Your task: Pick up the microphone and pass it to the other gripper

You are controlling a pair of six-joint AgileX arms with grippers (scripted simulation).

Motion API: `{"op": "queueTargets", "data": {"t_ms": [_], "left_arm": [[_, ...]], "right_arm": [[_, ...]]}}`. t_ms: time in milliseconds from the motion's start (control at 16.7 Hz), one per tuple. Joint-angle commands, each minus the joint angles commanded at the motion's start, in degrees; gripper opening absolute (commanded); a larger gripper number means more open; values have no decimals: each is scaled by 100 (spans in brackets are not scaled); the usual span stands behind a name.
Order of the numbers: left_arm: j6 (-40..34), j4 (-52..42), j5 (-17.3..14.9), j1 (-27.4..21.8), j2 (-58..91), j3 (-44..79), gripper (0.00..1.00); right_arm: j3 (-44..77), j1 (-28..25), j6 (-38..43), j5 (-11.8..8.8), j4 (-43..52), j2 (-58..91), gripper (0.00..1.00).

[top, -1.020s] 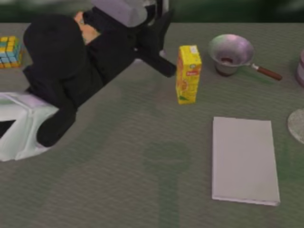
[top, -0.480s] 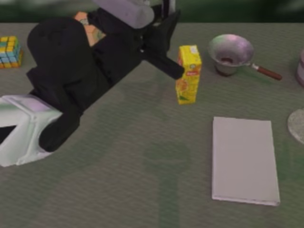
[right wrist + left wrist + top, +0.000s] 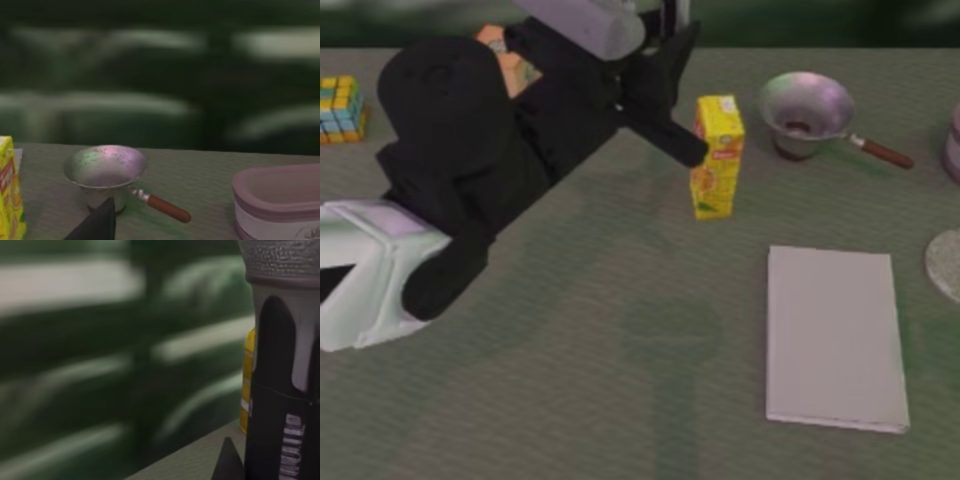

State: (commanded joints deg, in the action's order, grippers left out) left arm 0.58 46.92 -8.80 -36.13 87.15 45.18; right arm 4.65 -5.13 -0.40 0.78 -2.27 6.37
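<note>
Left gripper (image 3: pixel 660 95), at the far edge of the table just left of the yellow carton (image 3: pixel 717 155), closed on the microphone (image 3: pixel 280 365), which stands upright between its fingers with the mesh head uppermost. Right gripper (image 3: pixel 97 222) faces the silver saucepan (image 3: pixel 807 112) and carton; its opening cannot be determined.

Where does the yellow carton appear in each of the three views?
Top view: the yellow carton stands upright near the middle of the far table edge, just right of the left gripper.
Left wrist view: a narrow yellow strip behind the microphone.
Right wrist view: at the picture's edge.
Shared landmark: the saucepan, also in the right wrist view.
</note>
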Motion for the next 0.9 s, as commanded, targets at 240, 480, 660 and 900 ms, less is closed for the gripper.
{"op": "queueTargets", "data": {"t_ms": [240, 480, 660, 900], "left_arm": [[0, 0, 0, 0, 0, 0, 0], [0, 0, 0, 0, 0, 0, 0], [0, 0, 0, 0, 0, 0, 0], [0, 0, 0, 0, 0, 0, 0]], "right_arm": [[990, -1000, -25, 171, -520, 1527, 100], [2181, -2136, -33, 362, -1177, 3422, 100], [2993, -2907, -50, 496, -1626, 4689, 100], [3702, -3622, -85, 630, -1993, 5792, 100]]}}
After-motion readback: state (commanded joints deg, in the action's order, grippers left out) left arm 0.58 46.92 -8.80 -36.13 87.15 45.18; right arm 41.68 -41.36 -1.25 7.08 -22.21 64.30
